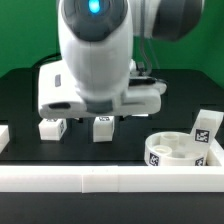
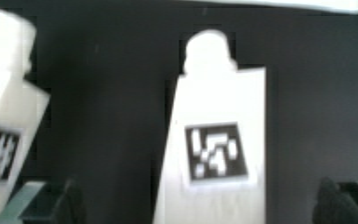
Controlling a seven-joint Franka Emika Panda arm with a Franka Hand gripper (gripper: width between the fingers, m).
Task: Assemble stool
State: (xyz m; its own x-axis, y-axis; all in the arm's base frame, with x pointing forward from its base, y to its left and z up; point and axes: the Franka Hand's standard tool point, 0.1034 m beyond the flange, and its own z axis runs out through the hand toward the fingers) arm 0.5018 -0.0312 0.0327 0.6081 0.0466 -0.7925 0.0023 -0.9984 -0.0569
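Observation:
The white round seat disc (image 1: 172, 152) with a hollow centre lies at the front of the exterior view's right. One tagged white leg (image 1: 205, 128) leans in it, at its right side. Two more legs lie under the arm, one (image 1: 50, 127) to the left and one (image 1: 102, 127) in the middle. My gripper (image 1: 101, 116) hangs right over the middle leg. In the wrist view this leg (image 2: 215, 150) lies between my gripper (image 2: 190, 205), whose dark fingers (image 2: 34, 205) stand wide apart and clear of it. The other leg (image 2: 7, 110) lies beside it.
A long white border rail (image 1: 110, 178) runs along the front of the black table. A short white rail piece (image 1: 5, 135) sits at the exterior view's left edge. The arm's white body hides the table's middle behind the legs.

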